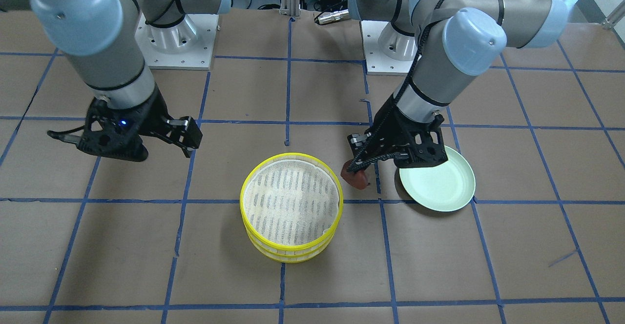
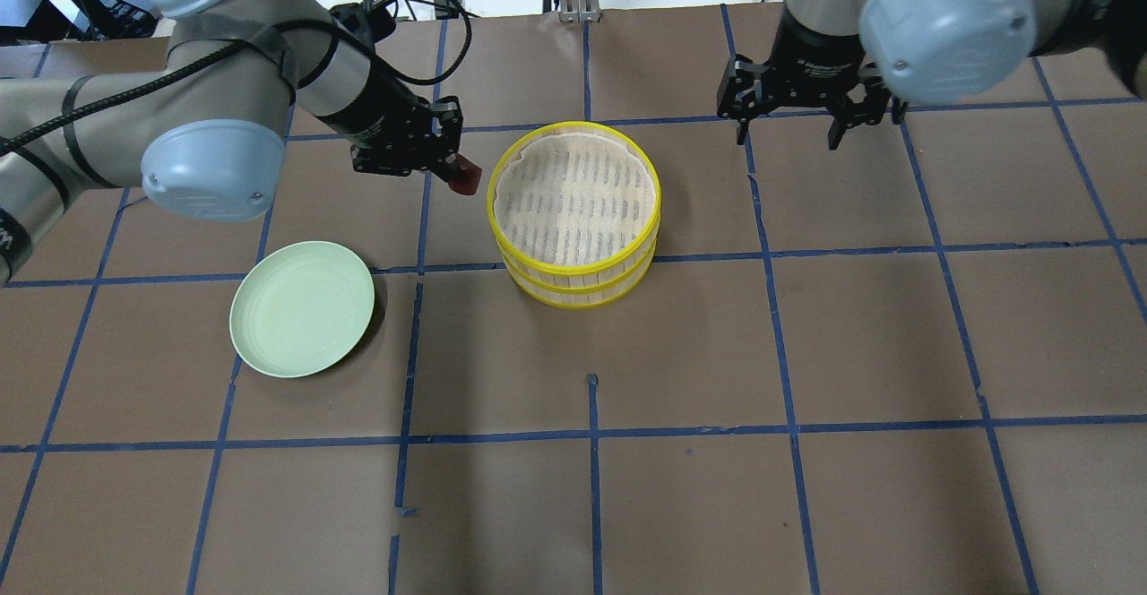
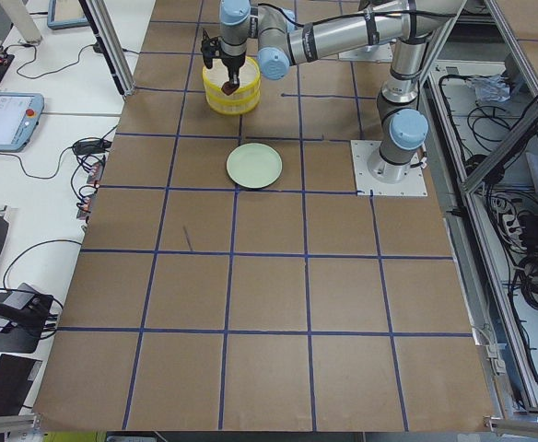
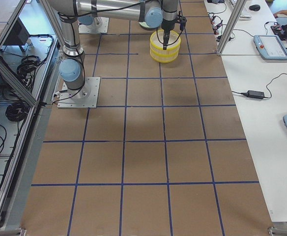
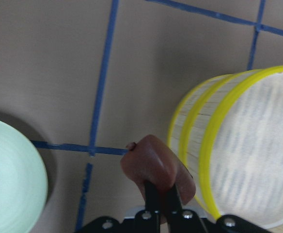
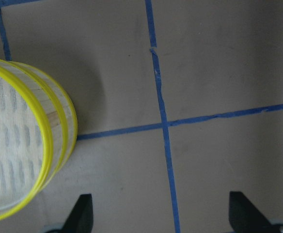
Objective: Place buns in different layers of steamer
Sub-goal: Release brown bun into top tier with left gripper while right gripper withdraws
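Observation:
Two steamer layers (image 2: 574,210) with yellow rims stand stacked mid-table; the top floor is bare. The stack also shows in the front view (image 1: 291,207), the left wrist view (image 5: 238,145) and the right wrist view (image 6: 20,141). My left gripper (image 2: 455,172) is shut on the dark reddish-brown bun (image 2: 464,176), held above the table just beside the stack's rim; the bun also shows in the front view (image 1: 355,177) and the left wrist view (image 5: 156,167). My right gripper (image 2: 789,129) is open and empty, off to the stack's other side. The white bun is out of view.
An empty pale green plate (image 2: 302,308) lies on the brown table on my left side, also in the front view (image 1: 442,182). Blue tape lines grid the table. The arm bases (image 1: 176,36) stand at the robot's edge.

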`<state>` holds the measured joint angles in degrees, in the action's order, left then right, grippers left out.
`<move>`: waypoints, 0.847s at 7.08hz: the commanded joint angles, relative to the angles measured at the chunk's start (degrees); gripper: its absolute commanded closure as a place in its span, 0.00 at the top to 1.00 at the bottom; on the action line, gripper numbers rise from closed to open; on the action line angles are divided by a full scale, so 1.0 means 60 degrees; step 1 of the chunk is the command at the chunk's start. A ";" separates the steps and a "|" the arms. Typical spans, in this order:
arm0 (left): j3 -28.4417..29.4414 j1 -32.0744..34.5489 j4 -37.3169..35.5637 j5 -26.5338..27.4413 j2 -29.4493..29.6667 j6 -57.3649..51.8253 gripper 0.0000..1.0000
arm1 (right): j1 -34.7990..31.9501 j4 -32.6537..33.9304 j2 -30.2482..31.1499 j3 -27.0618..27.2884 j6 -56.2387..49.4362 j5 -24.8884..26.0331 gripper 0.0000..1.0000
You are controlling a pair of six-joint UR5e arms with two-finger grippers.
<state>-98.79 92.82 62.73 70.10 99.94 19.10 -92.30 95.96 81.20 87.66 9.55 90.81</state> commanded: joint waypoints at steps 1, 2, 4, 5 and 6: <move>0.0045 0.0902 -0.2354 -0.1034 0.0901 0.2210 0.09 | 0.0236 -0.1021 0.1126 -0.0019 -0.0581 -0.0062 1.00; 0.0045 0.1109 -0.3224 -0.0976 0.1284 0.2614 0.43 | 0.0222 -0.0921 0.1115 -0.0005 -0.0639 -0.0077 1.00; 0.0030 0.1111 -0.3306 -0.0903 0.1361 0.2632 0.83 | 0.0266 -0.0891 0.1115 -0.0005 -0.0683 -0.0062 1.00; 0.0030 0.1111 -0.3292 -0.0859 0.1303 0.2589 0.85 | 0.0266 -0.0891 0.1115 0.0024 -0.0683 -0.0033 1.00; 0.0045 0.1111 -0.3248 -0.0496 0.1085 0.2284 0.87 | 0.0266 -0.0905 0.1115 -0.0005 -0.0669 -0.0019 1.00</move>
<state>-98.59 99.45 43.12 65.43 107.49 34.16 -90.71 90.59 87.87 87.71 5.49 90.57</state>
